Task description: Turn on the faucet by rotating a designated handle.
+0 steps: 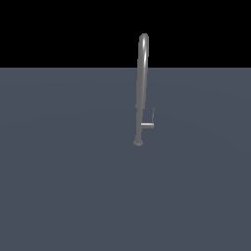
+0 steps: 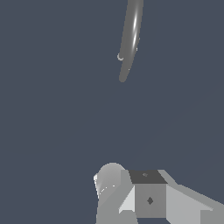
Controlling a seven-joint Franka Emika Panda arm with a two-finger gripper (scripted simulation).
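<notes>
Claw (image 2: 148, 197) state cannot be told, its grey body well apart from the faucet (image 1: 141, 88), which stands upright on the grey floor (image 1: 59, 186) with its handle (image 1: 147, 125) projecting toward the exterior view's right.

The faucet (image 1: 141, 88) stands upright on the flat grey floor, a slim grey metal pipe arched over at its top. Low on its side (toward the exterior view's right) the handle (image 1: 147, 125) juts out level, its thin lever rod pointing up.
</notes>
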